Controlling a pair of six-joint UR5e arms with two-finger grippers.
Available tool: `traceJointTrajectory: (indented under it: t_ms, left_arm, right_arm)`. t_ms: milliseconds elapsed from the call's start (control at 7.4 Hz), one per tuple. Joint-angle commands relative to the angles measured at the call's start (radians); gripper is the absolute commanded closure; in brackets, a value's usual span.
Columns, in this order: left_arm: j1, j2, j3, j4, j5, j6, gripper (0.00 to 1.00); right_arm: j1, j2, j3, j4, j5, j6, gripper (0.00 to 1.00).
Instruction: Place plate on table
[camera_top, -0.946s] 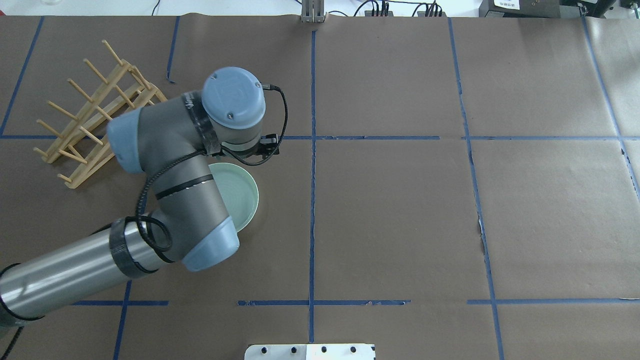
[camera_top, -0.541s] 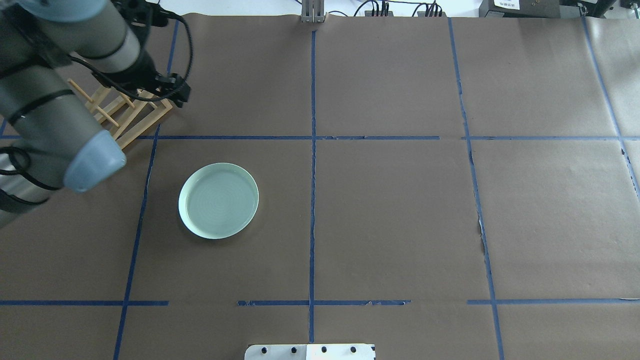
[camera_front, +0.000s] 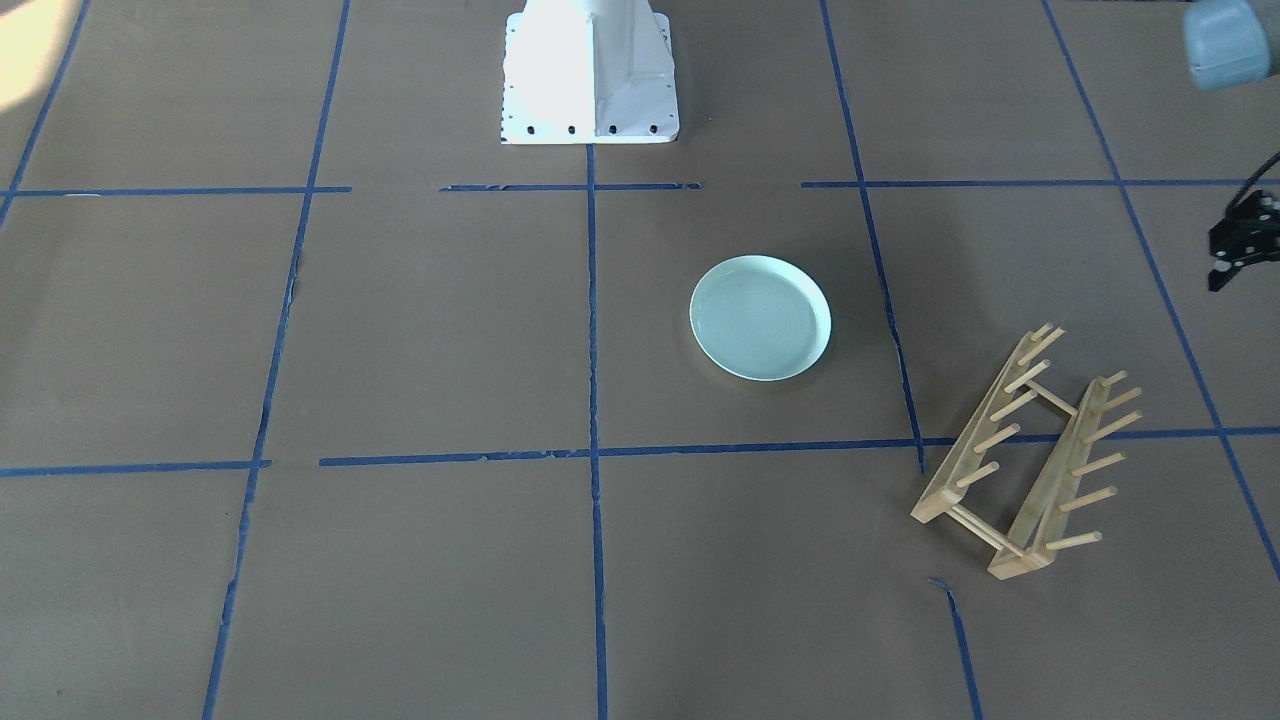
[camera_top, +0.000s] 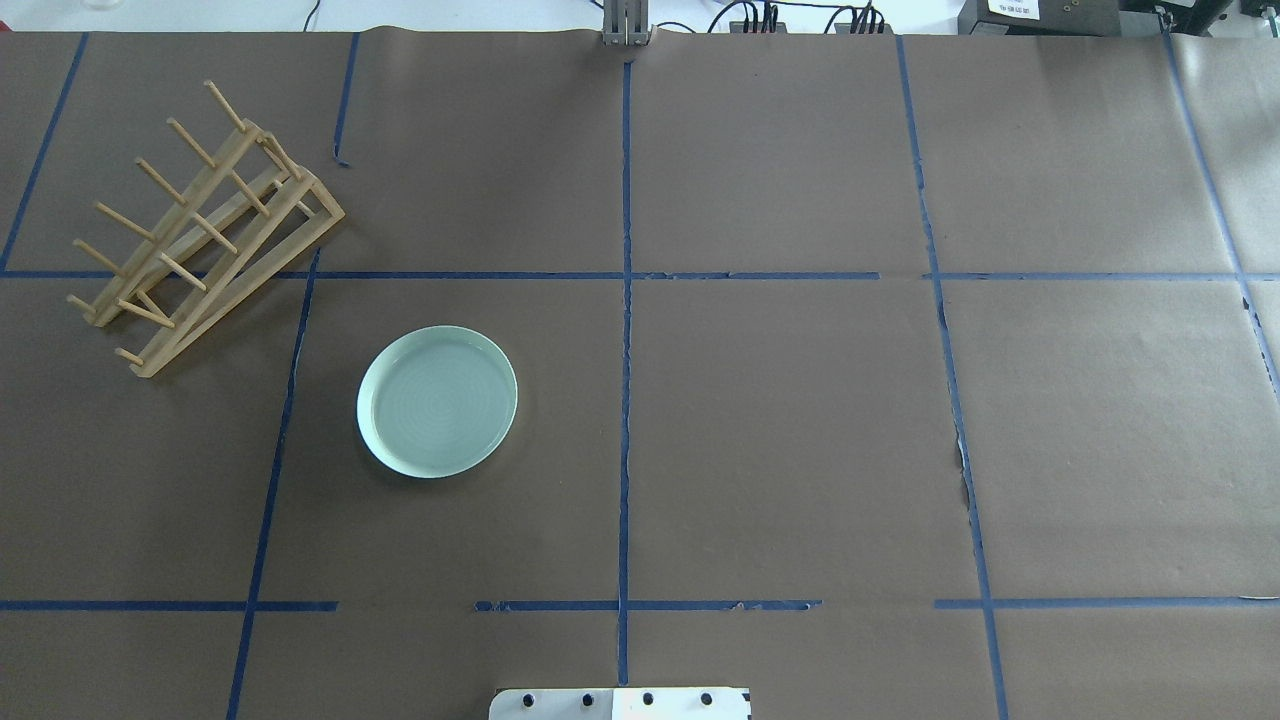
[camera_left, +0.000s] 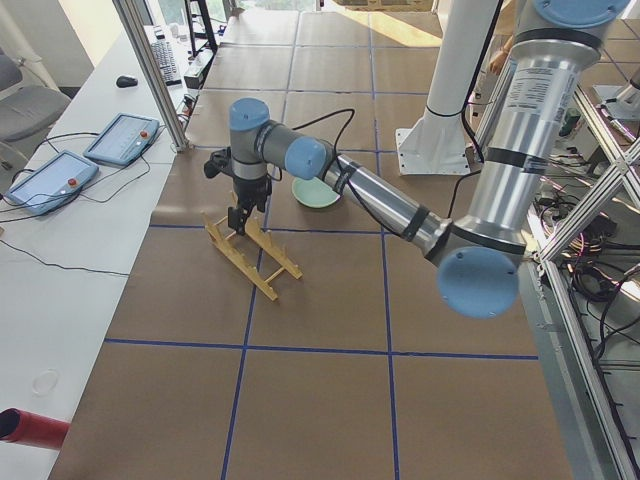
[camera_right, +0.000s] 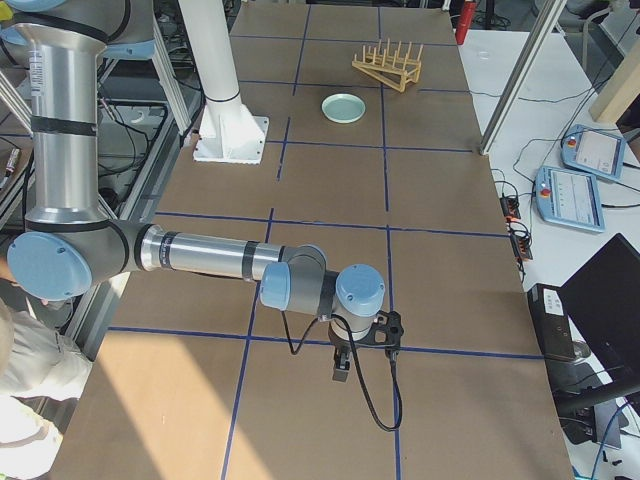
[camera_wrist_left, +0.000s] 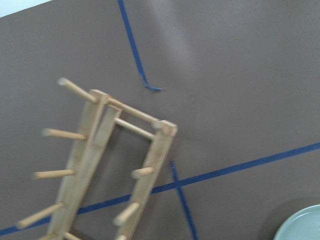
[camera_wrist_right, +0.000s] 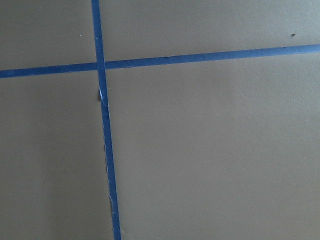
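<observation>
The pale mint-green plate (camera_top: 437, 401) lies flat and alone on the brown-paper table (camera_top: 780, 420), left of the middle; it also shows in the front view (camera_front: 760, 317). No arm shows in the overhead view. In the exterior left view my left gripper (camera_left: 238, 218) hangs over the near end of the wooden rack, apart from the plate (camera_left: 316, 193); it is open. Its wrist view shows the rack and only the plate's rim (camera_wrist_left: 300, 225). My right gripper (camera_right: 341, 368) hovers low over bare table far from the plate; I cannot tell its state.
The light wooden peg rack (camera_top: 200, 235) stands at the far left, with no plate in it; it also shows in the front view (camera_front: 1030, 455). The white robot base (camera_front: 588, 75) is at the near middle edge. A black part of the left wrist (camera_front: 1240, 240) shows at the front view's right edge.
The left arm, which covered part of the plate, has pulled away up and to the left, out of the overhead view. The plate stays flat on the table, uncovered.
</observation>
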Motion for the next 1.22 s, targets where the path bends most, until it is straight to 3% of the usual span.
traceJointTrajectory:
  t_ms: [0,135,270,1081]
  left_arm:
    - [-0.198,0.178,0.116,-0.086,-0.036,0.081,0.00]
    - [-0.228,0.187,0.187,-0.142,-0.055,0.082,0.00]
    - [-0.227,0.193,0.207,-0.148,-0.133,0.056,0.00]
    - [-0.227,0.224,0.149,-0.189,-0.161,-0.014,0.00]
  right_arm:
    - [0.000,0.000,0.000,0.000,0.000,0.000,0.00]
    - [0.000,0.000,0.000,0.000,0.000,0.000,0.00]
    - [0.000,0.000,-0.002,0.000,0.000,0.000,0.00]
    - [0.000,0.000,-0.002,0.000,0.000,0.000,0.00]
